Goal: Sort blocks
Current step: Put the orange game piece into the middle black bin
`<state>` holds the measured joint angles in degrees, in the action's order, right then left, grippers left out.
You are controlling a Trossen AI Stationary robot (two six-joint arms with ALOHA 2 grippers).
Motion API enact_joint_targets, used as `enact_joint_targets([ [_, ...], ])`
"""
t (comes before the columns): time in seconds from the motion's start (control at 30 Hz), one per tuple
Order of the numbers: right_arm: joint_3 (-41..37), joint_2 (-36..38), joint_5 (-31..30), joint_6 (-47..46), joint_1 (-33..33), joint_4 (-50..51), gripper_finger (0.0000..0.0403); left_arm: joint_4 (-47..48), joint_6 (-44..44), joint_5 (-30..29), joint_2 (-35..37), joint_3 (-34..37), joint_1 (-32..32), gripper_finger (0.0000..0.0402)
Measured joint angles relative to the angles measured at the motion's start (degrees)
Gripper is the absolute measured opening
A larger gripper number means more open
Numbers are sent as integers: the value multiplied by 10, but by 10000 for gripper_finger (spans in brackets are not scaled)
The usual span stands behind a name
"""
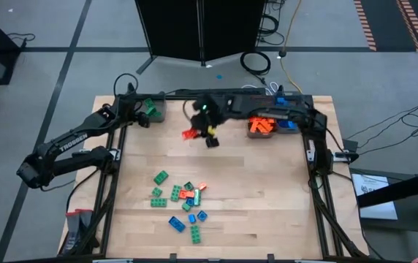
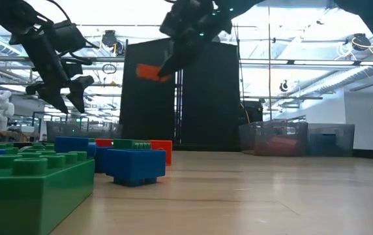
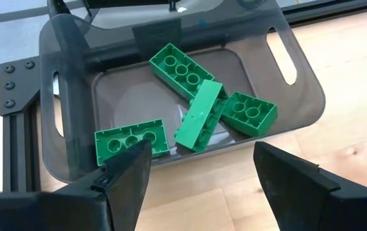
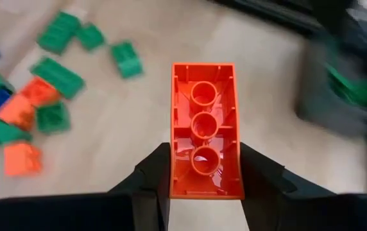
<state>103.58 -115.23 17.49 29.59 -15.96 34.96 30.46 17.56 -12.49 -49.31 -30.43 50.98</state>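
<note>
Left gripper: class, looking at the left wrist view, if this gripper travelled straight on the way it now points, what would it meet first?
Probably the grey bin: the open left gripper points into it, so it would likely strike the green blocks lying inside, perhaps the near wall first; depth is unclear.

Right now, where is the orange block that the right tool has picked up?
The orange block is clamped in the right tool, held in the air above the table's far middle, between the bin of green blocks and the bin of orange blocks.
</note>
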Motion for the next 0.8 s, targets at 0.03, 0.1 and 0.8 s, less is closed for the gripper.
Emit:
enact_joint_targets([
  [0.03,0,9,-5,0,-10,11,119,0,0,0,-1,0,0,277],
  [0.1,0,30,-25,-3,-32,31,119,1,0,0,-1,0,0,277],
  [0.8,-2,136,-159,-13,-312,346,119,3,-3,3,0,0,0,277],
])
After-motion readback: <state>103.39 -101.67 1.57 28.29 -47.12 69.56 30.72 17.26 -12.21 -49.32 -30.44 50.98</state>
